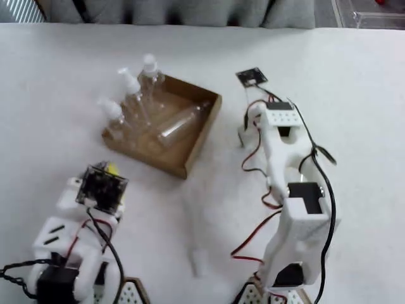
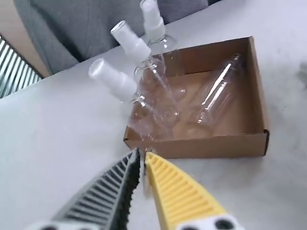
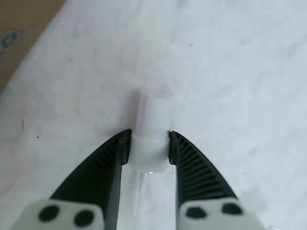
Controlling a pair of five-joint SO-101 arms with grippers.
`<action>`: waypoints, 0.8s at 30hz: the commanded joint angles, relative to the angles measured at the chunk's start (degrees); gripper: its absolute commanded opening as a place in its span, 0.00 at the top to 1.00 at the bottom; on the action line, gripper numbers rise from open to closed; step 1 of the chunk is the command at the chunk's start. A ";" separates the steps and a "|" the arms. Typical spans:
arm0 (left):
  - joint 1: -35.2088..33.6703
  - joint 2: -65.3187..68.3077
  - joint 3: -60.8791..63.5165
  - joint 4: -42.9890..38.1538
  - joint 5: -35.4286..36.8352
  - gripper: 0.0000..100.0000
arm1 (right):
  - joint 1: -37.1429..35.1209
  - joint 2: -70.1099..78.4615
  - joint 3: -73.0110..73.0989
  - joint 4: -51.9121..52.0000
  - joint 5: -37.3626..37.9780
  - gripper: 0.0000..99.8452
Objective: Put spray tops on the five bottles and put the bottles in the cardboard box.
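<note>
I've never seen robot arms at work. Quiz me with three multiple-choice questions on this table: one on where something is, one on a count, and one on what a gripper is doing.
1. Where is the bottle without a top?
A) standing on the table
B) lying in the cardboard box
C) held in a gripper

2. How many capped bottles lean out of the box?
A) one
B) five
C) three

3. What is the right gripper doing?
A) shut on a white spray top
B) wide open above the box
C) holding a bottle

Answers:
1 B: it lies flat on the box's floor.
2 C: three white tops stick up over the box's edge.
3 A: both fingers press against the sides of the top.
</note>
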 commanded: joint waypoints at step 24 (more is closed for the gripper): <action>13.85 63.87 -34.99 -14.77 -0.79 0.77 | 1.36 0.48 -0.97 -1.01 0.44 0.98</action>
